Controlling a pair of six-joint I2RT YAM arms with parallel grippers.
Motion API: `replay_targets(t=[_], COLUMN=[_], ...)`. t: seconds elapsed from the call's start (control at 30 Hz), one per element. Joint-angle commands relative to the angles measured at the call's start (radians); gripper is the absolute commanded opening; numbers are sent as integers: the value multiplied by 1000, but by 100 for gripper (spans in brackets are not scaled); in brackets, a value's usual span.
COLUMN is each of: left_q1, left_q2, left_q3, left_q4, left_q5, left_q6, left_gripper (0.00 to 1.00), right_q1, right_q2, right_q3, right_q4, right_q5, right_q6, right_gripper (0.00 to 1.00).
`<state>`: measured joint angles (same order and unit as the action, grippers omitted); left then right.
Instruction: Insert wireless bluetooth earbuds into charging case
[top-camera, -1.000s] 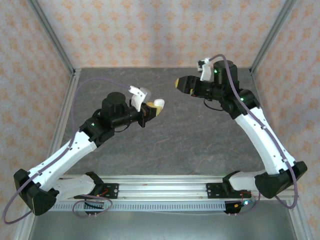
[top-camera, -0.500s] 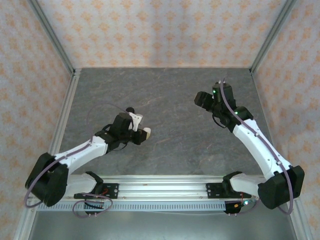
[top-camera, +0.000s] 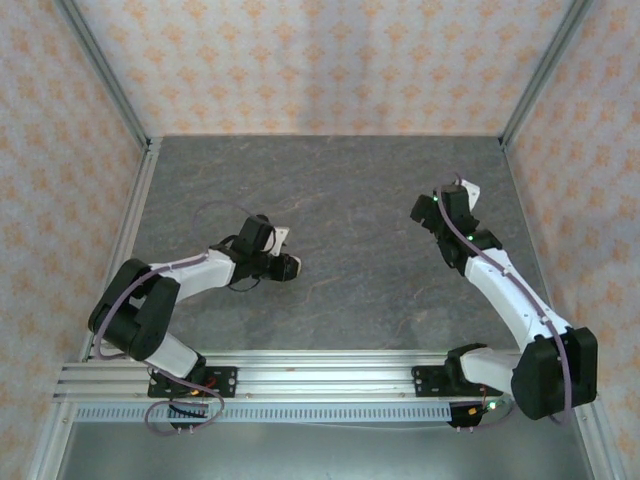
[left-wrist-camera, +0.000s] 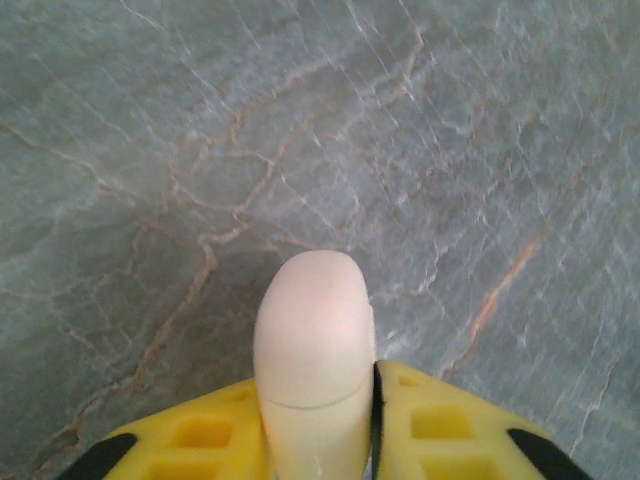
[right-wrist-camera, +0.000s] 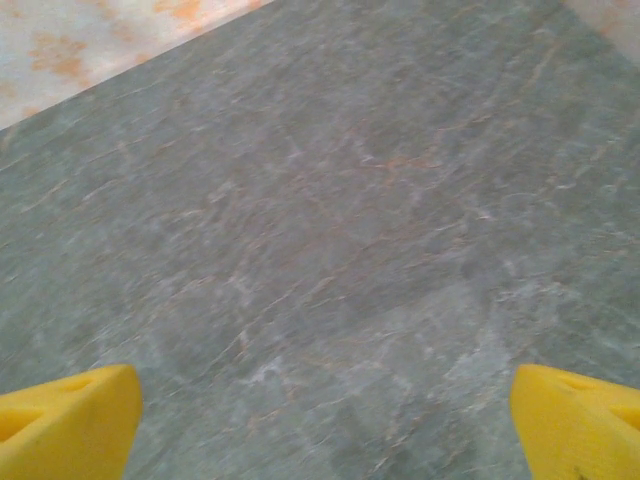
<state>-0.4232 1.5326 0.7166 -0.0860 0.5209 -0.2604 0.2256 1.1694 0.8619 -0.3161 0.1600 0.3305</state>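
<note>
White case (left-wrist-camera: 313, 350) in left fingers (left-wrist-camera: 440, 425) — stone tabletop (left-wrist-camera: 450, 150).

Cream-white case (left-wrist-camera: 313, 335), yellow fingers (left-wrist-camera: 445, 425), grey table (left-wrist-camera: 450, 150) with rust-orange veins, pale orange-flowered walls (top-camera: 300, 60).

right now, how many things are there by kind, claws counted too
white case: 1, pinched between the yellow fingers above the grey table
claws: 2, the left claw shut on the case, the right claw open with nothing between its fingers
black round thing: 1, on the table, partly hidden behind the left arm
total: 4
</note>
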Motion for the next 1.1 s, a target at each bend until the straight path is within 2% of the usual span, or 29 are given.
replay_targets(t=[0.0, 0.13, 0.3, 0.43, 0.47, 0.53, 0.57, 0.7, 0.93, 1.07], left_q1=[8, 15, 53, 116, 133, 177, 197, 292, 414, 452], left_q2=[-14, -73, -131, -153, -156, -162, -166, -181, -197, -145], left_q3=[74, 140, 251, 357, 373, 397, 398, 356, 102, 20], left_q4=[-98, -206, -344, -423, -429, -418, -405, -287, 164, 264], left_q5=[-26, -89, -147, -185, -194, -215, -219, -268, -419, -450], left_q6=[54, 110, 192, 269, 282, 305, 312, 312, 269, 234], left_gripper=[35, 48, 55, 60, 65, 86, 100, 100, 100, 100], right_q1=[-35, -81, -126, -131, -132, -133, -133, -134, -140, -155], right_q2=[1, 9, 9, 31, 40, 69, 85, 145, 230, 289], right_q3=[-13, -39, -83, -152, -168, -195, -203, -238, -373, -447], right_q4=[56, 92, 148, 277, 306, 366, 391, 501, 875, 1072], right_q5=[55, 28, 55, 91, 93, 92, 93, 87, 96, 83], right_q6=[-35, -68, -85, -140, -155, -180, -193, -251, -339, -351], right_gripper=[96, 99, 99, 99, 99, 99, 99, 99, 99, 99])
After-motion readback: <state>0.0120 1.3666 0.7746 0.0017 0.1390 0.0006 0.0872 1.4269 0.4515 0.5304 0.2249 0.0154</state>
